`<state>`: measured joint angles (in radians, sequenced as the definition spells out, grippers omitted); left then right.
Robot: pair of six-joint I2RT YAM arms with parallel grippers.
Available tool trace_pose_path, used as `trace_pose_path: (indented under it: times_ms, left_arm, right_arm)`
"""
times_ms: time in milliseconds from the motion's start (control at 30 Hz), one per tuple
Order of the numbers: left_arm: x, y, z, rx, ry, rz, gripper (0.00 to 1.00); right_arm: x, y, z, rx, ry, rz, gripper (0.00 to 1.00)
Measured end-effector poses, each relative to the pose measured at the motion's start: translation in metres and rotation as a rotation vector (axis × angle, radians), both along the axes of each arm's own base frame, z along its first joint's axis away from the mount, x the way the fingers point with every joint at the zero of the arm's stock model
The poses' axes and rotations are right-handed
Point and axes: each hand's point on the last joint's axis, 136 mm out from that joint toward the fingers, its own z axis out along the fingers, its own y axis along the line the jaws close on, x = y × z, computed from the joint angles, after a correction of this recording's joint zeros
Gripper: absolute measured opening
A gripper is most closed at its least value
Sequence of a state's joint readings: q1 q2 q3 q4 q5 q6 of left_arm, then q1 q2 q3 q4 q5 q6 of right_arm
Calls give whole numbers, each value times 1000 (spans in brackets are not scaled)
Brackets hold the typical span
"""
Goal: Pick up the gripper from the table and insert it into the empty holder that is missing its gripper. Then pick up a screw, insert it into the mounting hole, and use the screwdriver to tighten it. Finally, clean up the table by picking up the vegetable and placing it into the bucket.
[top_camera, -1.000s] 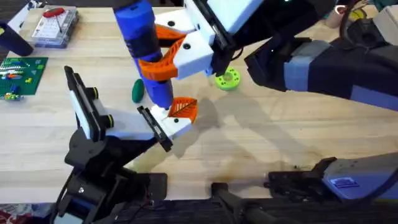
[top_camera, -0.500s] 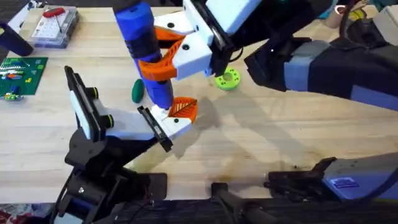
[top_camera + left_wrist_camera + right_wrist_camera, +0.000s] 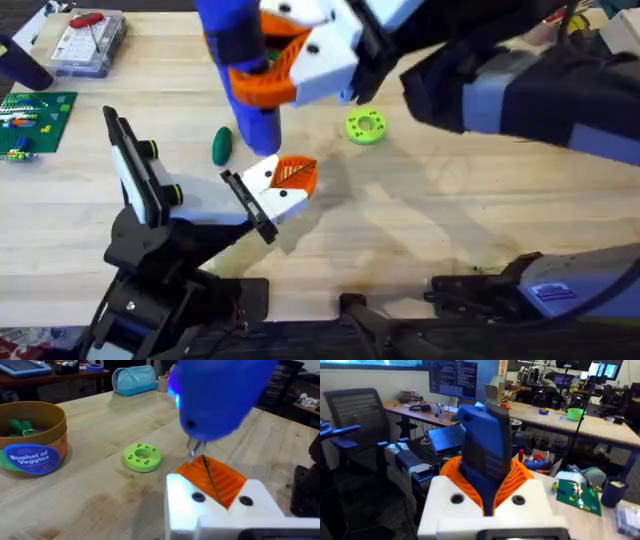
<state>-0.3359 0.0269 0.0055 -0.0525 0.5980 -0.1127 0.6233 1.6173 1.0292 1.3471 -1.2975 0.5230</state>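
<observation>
Right claw (image 3: pixel 288 68) is clamped around the screwdriver (image 3: pixel 240 60), orange pads hugging the blue body about midway along. The tool is up off the counter (image 3: pixel 430 230), roughly upright, with the bit end down. In the right wrist view the blue barrel (image 3: pixel 482 445) sits squarely between the claw's (image 3: pixel 485 491) two white halves. From the left wrist cam, the screwdriver (image 3: pixel 220 395) hangs right over the left claw (image 3: pixel 215 485). Its thin metal bit (image 3: pixel 202 462) angles down toward the orange ribbed part. Honestly can't tell if the tip is touching it or just above. The left claw (image 3: pixel 288 180) is closed. The holder (image 3: pixel 250 205), that black bar, sits right behind it at the end of the white wrist. The vegetable (image 3: pixel 221 146) is lying on the counter just left of the screwdriver's lower end. A lime-green disc (image 3: pixel 365 127) sits off to the right. The bucket (image 3: pixel 32 440) is near that disc (image 3: pixel 142 456) in the left wrist view, with some green stuff inside. A clear parts box (image 3: pixel 88 40) and a green toy-brick baseplate (image 3: pixel 35 120) are at the far left.
</observation>
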Motion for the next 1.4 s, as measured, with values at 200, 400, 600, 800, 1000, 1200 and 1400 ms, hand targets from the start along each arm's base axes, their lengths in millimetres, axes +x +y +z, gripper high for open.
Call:
trace_pose_path:
  times_ms: [200, 400, 600, 800, 1000, 1200, 1400]
  left_arm:
    - [0, 0, 0, 0, 0, 0, 18]
    - [0, 0, 0, 0, 0, 0, 18]
    - [0, 0, 0, 0, 0, 0, 18]
    - [0, 0, 0, 0, 0, 0, 18]
    - [0, 0, 0, 0, 0, 0, 18]
    - [0, 0, 0, 0, 0, 0, 18]
    - [0, 0, 0, 0, 0, 0, 18]
  right_arm:
    - [17, -6, 21, -64, 39, 7, 49]
    - [74, -17, 21, -193, 270, -121, 50]
    - [156, -45, 1, -307, 461, -486, 51]
    - [196, -94, -33, -572, 416, -868, 51]
    - [212, -146, -48, -845, 165, -1154, 50]
    - [217, -204, -79, -1126, 47, -1308, 51]
    - [228, -250, -115, -1318, 33, -1322, 50]
